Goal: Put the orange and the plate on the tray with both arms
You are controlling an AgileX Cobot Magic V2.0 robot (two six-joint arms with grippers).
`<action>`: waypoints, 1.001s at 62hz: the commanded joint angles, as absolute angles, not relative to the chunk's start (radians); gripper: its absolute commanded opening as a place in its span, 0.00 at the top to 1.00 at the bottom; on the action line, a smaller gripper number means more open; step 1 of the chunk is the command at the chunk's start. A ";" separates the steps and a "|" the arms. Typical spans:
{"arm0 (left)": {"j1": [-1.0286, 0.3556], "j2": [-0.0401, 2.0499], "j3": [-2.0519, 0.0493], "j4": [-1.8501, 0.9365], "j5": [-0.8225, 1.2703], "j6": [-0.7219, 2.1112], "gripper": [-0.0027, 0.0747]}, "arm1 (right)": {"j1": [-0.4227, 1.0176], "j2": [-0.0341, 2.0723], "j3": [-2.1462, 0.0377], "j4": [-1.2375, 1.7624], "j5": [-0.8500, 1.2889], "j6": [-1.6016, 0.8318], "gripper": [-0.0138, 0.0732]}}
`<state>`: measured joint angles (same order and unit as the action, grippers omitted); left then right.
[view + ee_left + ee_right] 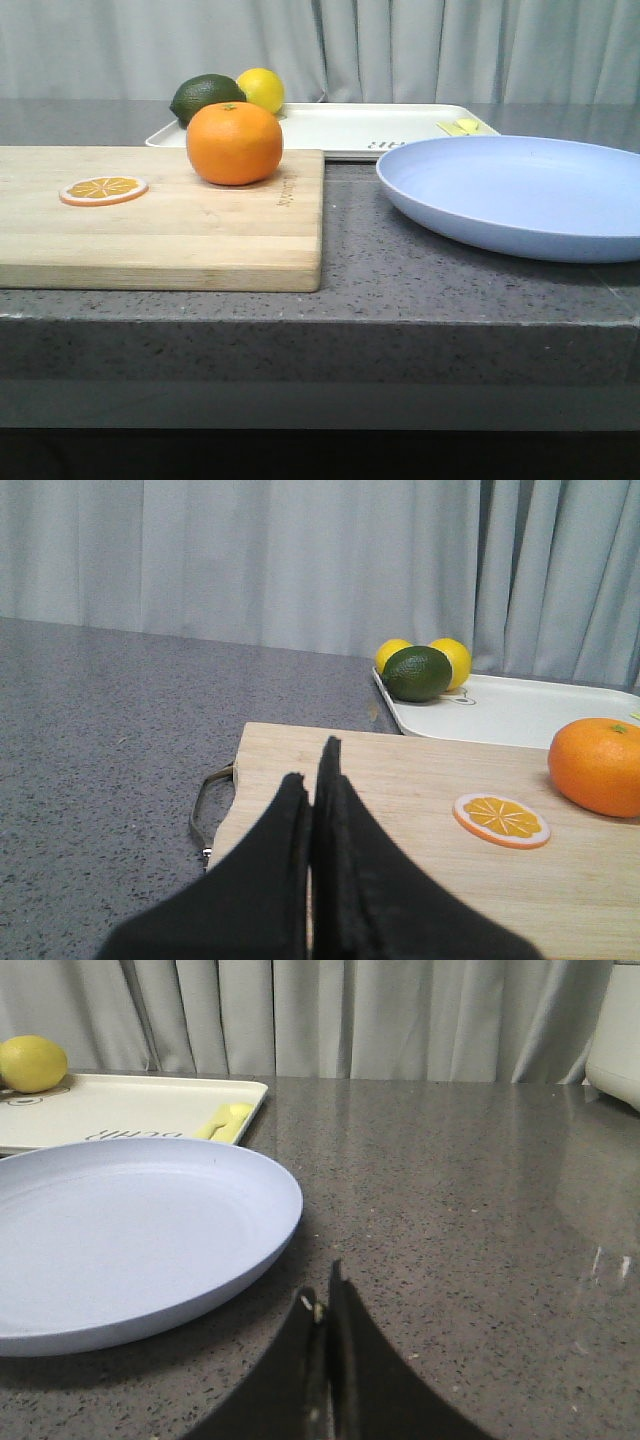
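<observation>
Currently idle | left gripper (318, 810) fingers together, right gripper (322, 1330) likewise | spread left wide before straddling orange (234, 142) | plate (520, 190) rim-pinch | tray (340, 125) behind

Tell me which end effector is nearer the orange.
Left. The left end effector sits over the cutting board that carries the orange; the right end effector is beside the plate, with no orange in its view.

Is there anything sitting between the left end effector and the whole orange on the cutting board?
Only the thin orange slice lies flat on the cutting board, roughly between the closed left end effector and the orange. It is low, so it probably won't block the approach.
</observation>
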<state>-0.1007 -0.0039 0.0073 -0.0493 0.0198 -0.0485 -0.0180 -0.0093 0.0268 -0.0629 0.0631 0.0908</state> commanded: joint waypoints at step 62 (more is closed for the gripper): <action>-0.099 -0.020 -0.037 -0.060 -0.038 -0.057 0.99 | -0.023 -0.028 -0.059 -0.058 -0.044 0.081 0.92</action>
